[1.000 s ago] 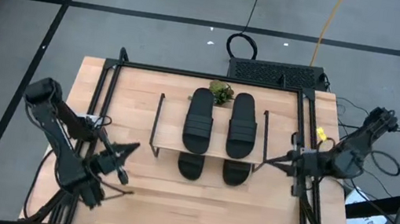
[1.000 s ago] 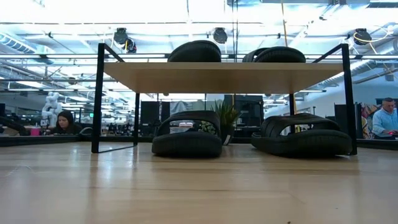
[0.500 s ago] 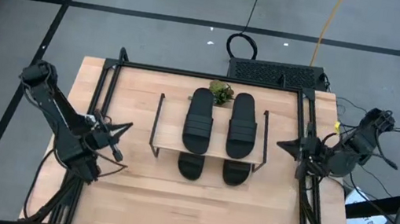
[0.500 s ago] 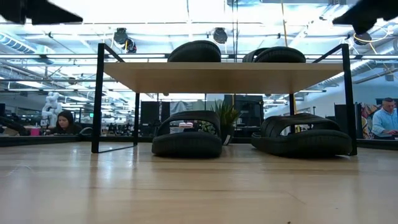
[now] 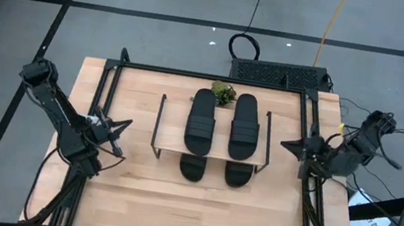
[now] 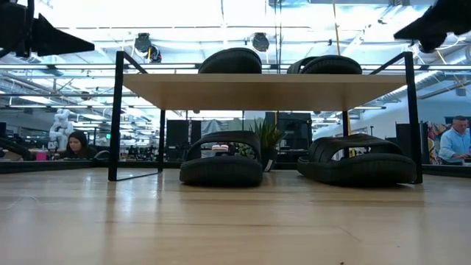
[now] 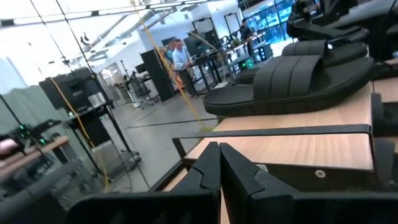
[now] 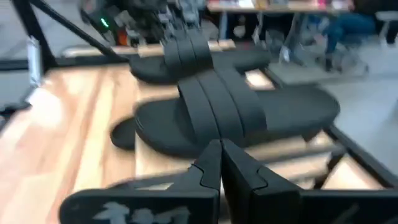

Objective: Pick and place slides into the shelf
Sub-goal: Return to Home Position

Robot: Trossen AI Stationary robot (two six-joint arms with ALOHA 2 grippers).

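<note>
The shelf [image 5: 208,156] stands mid-table, a light wood board on black wire sides. Two black slides [image 5: 202,119] [image 5: 245,126] lie side by side on its top board. Two more [image 6: 221,163] [image 6: 358,162] rest on their soles on the table under the board. My left gripper [image 5: 121,125] hovers shut at the table's left side, well clear of the shelf; its fingers [image 7: 219,163] are closed. My right gripper [image 5: 288,147] hovers shut at the right side, fingers [image 8: 219,160] closed, pointing at the shelf.
A small green plant [image 5: 223,93] sits behind the shelf near the far edge. A black metal frame [image 5: 211,77] rims the table. Bare wood [image 5: 195,212] lies in front of the shelf. People sit in the room beyond [image 6: 74,144].
My left gripper drew back from the near-left part of the table toward the left edge and sank, turning to point at the shelf. My right gripper moved toward the far edge and sank. The slides and shelf stayed still.
</note>
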